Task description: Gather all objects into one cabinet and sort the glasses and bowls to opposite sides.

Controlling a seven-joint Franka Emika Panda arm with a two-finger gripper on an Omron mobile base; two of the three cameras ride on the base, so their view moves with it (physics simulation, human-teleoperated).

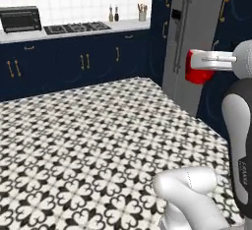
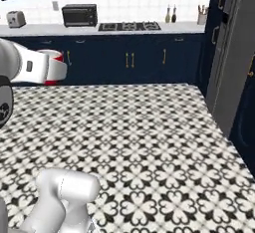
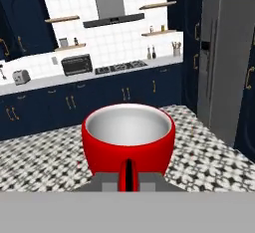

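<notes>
Hand (image 3: 128, 184) clamped on red cup (image 3: 128, 137) handle | fingertips hidden by cup | base cut off

the cup (image 3: 128, 137) sits in the end effector (image 3: 128, 176) above the floor (image 3: 45, 152), counter (image 3: 74, 79) behind.

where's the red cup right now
The red cup is held upright in the gripper by its handle, up over the patterned floor; in the left base view it hangs beside the grey fridge.

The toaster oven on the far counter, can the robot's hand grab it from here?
Probably not. The toaster oven sits far across the tiled floor, and the gripper is already shut on the red cup.
</notes>
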